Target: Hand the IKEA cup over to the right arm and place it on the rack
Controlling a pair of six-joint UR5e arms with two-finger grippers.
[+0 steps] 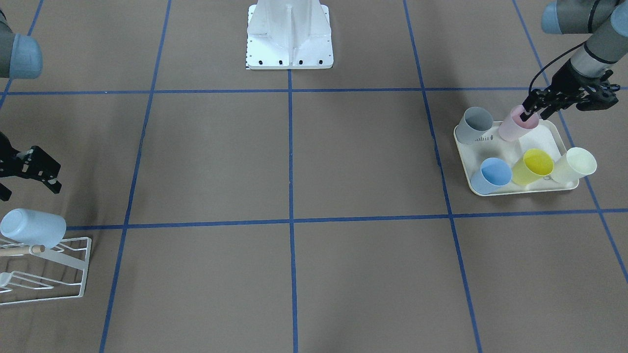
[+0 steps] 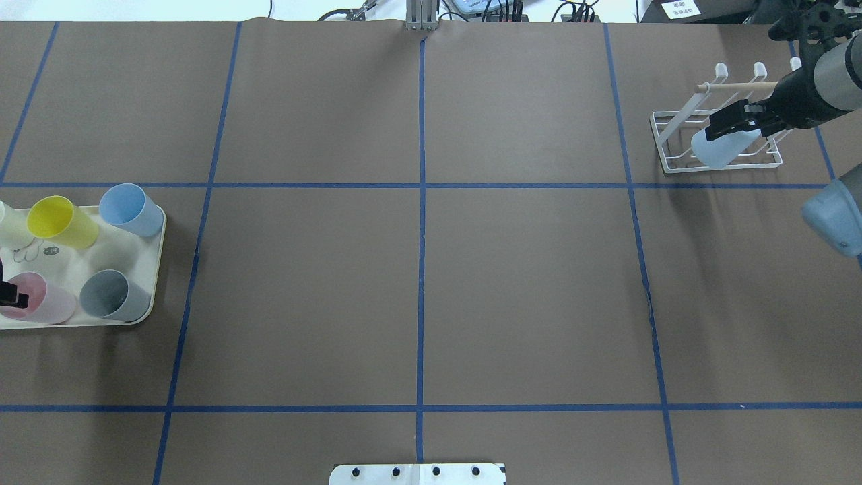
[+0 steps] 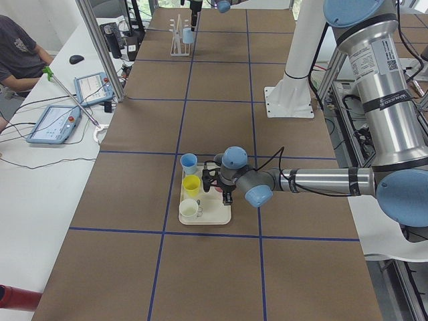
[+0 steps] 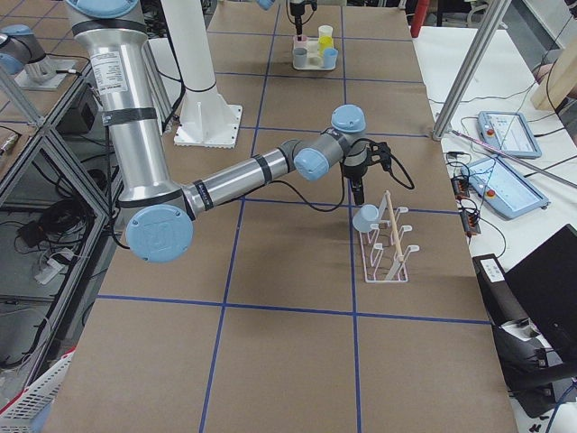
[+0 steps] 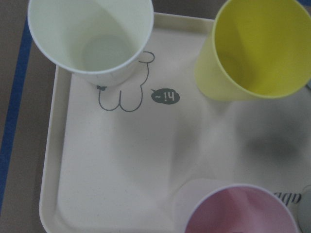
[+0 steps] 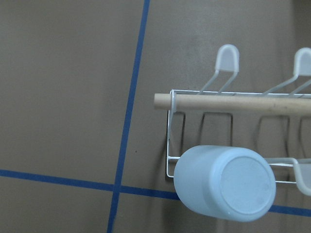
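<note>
There are six cups, one tray, one rack and two robot arms. Five cups stand on the tray [image 1: 510,152]: a grey cup [image 1: 477,125], a pink cup [image 1: 515,128], a blue cup [image 1: 491,174], a yellow cup [image 1: 534,165] and a cream cup [image 1: 575,165]. They all stand the right way up and have nothing in them. The tray has a little drawing and the word "hi" on it.

The sixth one, a pale blue cup [image 1: 32,228], sits bottom-up and tipped on the white wire rack [image 1: 84,267], just beside its wooden stick [image 6: 233,103].

The table [image 1: 343,157] is brown, with blue tape lines that make big squares. The robot's white foot [image 1: 289,37] stands at its back edge. Beside the table is a white desk [image 3: 40,167] with two screen pads on it, and a person [image 3: 17,53] sits there.

The right gripper [image 1: 30,185] hangs near the pale blue cup. Its fingers are spread and hold nothing.

The left gripper [image 1: 529,113] is at the pink cup, with one finger inside the rim. It is not squeezing the cup yet.
</note>
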